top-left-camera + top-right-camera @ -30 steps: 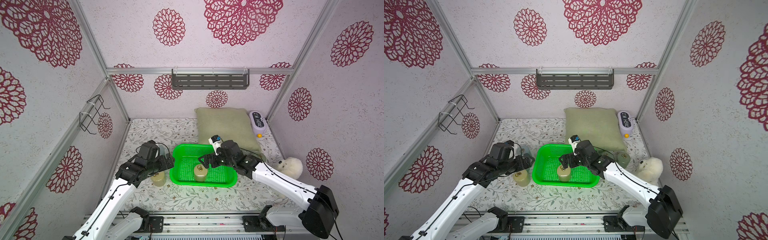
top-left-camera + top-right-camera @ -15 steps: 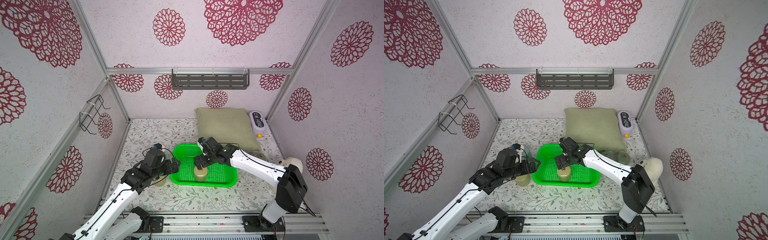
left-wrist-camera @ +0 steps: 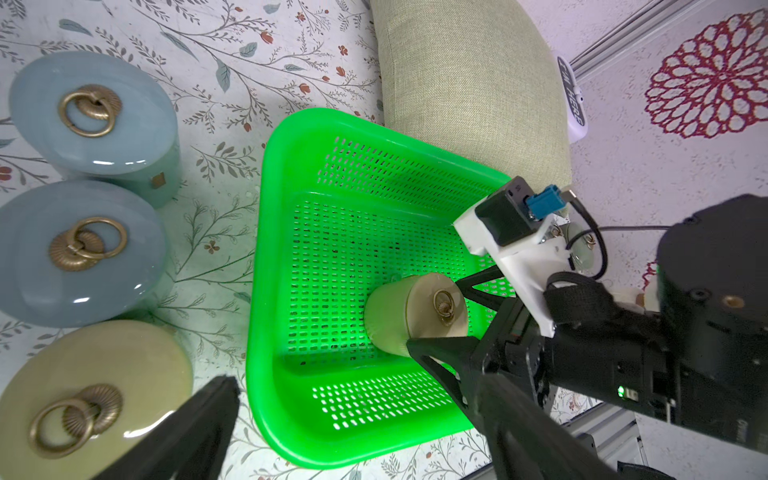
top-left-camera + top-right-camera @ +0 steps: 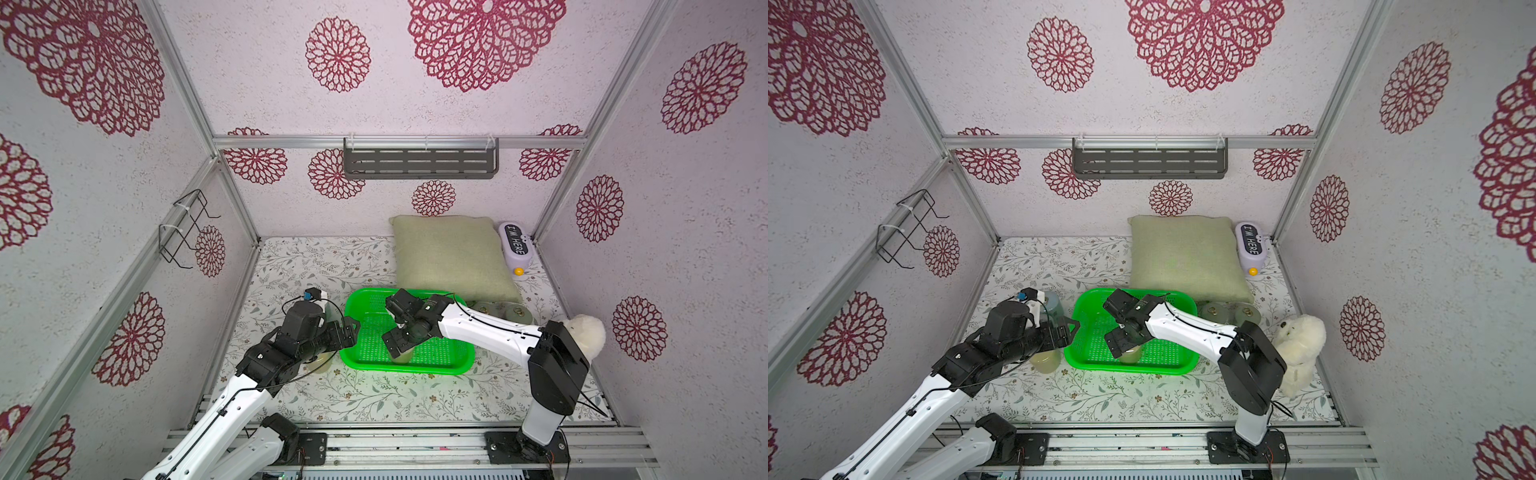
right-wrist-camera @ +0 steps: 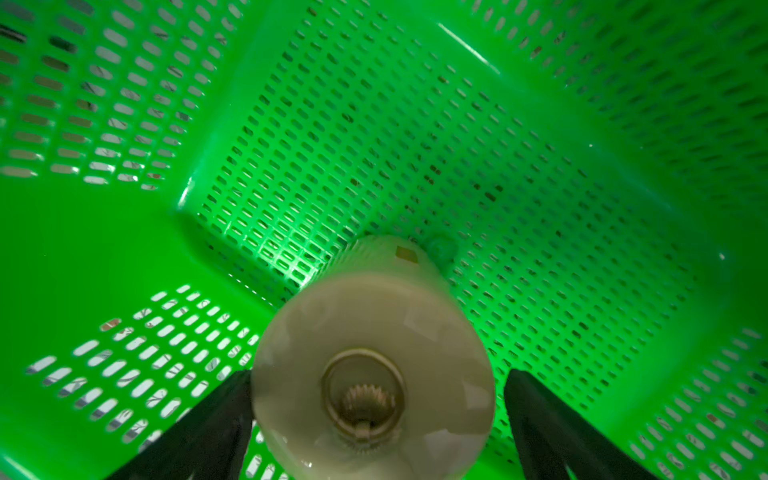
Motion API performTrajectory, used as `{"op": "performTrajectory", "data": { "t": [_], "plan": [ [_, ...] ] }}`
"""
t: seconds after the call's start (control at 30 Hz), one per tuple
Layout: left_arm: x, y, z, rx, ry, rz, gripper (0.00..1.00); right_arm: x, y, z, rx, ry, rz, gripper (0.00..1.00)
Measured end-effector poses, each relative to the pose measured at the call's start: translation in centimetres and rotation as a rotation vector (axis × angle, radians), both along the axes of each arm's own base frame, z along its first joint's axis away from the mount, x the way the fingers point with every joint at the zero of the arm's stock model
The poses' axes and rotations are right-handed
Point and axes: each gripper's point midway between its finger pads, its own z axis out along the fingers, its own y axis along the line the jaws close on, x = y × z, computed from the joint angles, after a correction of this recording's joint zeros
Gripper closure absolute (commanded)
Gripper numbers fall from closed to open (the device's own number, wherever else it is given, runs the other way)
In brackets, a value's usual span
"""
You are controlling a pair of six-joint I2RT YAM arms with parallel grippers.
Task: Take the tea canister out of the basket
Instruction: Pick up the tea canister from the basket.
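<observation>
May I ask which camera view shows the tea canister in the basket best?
The left wrist view: the tea canister shows lid and side, in the basket. The right wrist view gives mostly its blurred lid close up between the fingers of the right pincer; in both top views that pincer hides most of it.

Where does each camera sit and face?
Top views: high at the front, looking down on the basket; both arms show.
Left wrist: beside the basket, looking across at the tea canister; left gripper, right gripper show.
Right wrist: above the basket, looking down on the canister; right gripper's open fingers flank it.
All share basket and canister.
</observation>
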Motion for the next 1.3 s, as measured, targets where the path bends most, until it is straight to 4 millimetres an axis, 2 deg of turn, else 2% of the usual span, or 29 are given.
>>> {"op": "performTrajectory", "data": {
  "t": [0.33,0.5,0.77,0.83,1.0,1.3],
  "plan": [
    [0.0,-0.1,0.0,-0.003,-0.002,-0.003,0.03,0.0,0.1,-2.8,-0.053,0.032,0.001,0.01],
    [0.0,-0.1,0.0,-0.003,-0.002,-0.004,0.03,0.1,0.2,-3.6,-0.063,0.040,0.003,0.03],
    [0.0,-0.1,0.0,-0.003,-0.002,-0.005,0.03,0.2,0.4,-3.5,-0.059,0.033,0.006,0.21],
    [0.0,-0.1,0.0,-0.003,-0.002,-0.005,0.03,0.2,0.4,-3.4,-0.060,0.033,0.004,0.30],
    [0.0,-0.1,0.1,-0.005,-0.004,-0.005,0.03,0.1,0.2,-3.0,-0.070,0.036,0.004,0.34],
    [-0.1,-0.2,0.4,-0.018,-0.022,-0.009,0.03,0.5,0.4,-1.4,-0.069,0.019,-0.002,0.34]
  ]
}}
